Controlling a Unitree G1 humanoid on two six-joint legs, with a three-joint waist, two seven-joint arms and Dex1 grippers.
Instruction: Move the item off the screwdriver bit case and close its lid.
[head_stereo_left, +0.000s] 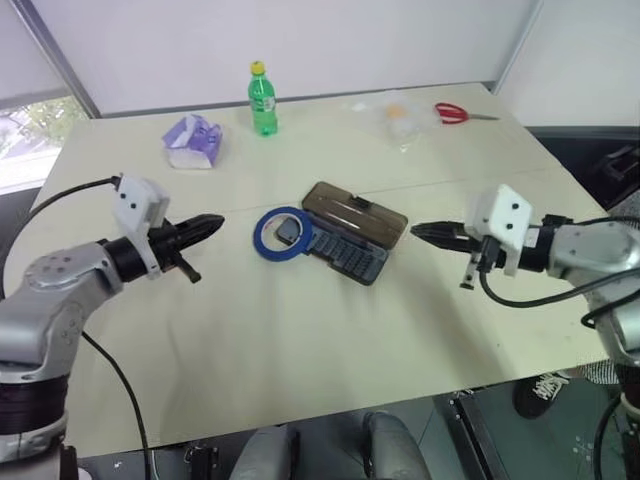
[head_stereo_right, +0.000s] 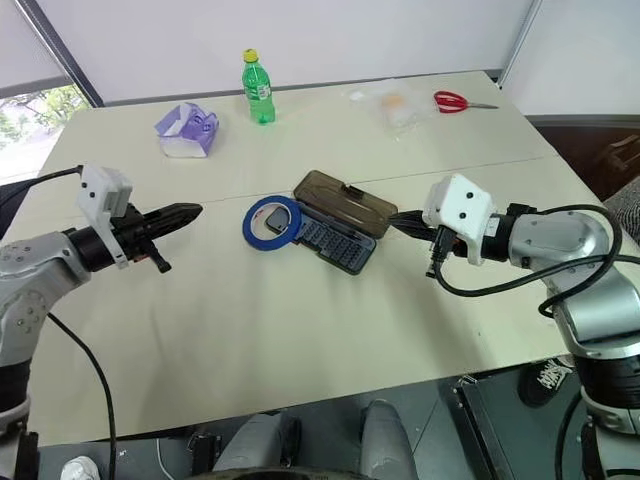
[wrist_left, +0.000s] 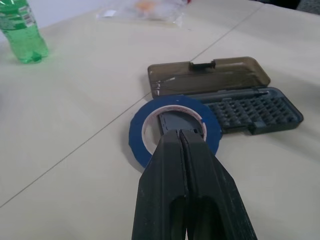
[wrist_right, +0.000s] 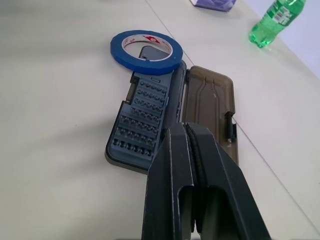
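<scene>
Tape ring (wrist_right: 145, 51) overlapping open case (wrist_right: 145, 127).

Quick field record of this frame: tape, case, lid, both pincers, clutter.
tape: blue ring, lying half on the tray's left end, half on the table
case: tray open, bit slots showing
lid: swung flat on the table behind the tray
left pincer: shut, left of the tape, apart from it
right pincer: shut, right of the case, holding nothing
clutter: green bottle, purple-and-white packet, red-handled scissors
</scene>
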